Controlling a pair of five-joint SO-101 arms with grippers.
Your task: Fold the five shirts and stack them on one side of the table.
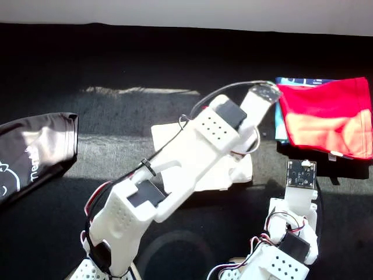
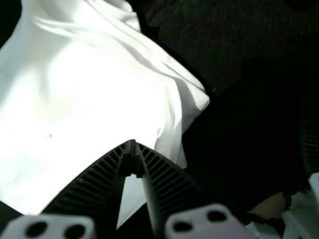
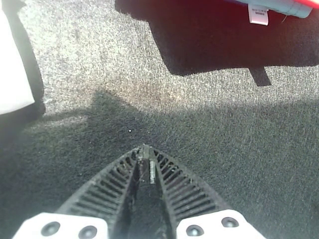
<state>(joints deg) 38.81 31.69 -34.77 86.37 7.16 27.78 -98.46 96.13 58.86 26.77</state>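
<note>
— Left gripper [image 2: 133, 149]?
— Clenched, tips pressed together, right over the white shirt [image 2: 75, 99]. Cannot tell about any cloth pinched between them.
— And the arm itself?
— Stretched on a diagonal from the near left toward the far right, across the middle of the table [image 1: 116, 64].
— Whereabouts of that white shirt?
— Mid-table, rumpled, partly hidden under the left arm in the high view. Lying in a sunlit band on the dark cover.
— Right gripper [image 3: 144, 155]?
— Closed as well, tips together, grasping nothing. Hanging over bare table, with the white shirt off to one side and the red shirt [image 1: 326, 116] ahead.
— Red shirt where?
— Right side of the table, far half. Folded, sitting on top of a blue shirt [image 1: 300, 81], with blue edges poking out along the far and left sides. Small white tag [image 3: 258, 14] at the stack's near edge, seen from the right wrist.
— Touching the white one?
— No. Near, but apart, with a strip of bare table between.
— Anything else?
— Black shirt [image 1: 35, 149] with white print, at the left edge, partly cut off by the high view. Not folded flat, well apart from the others.
</note>
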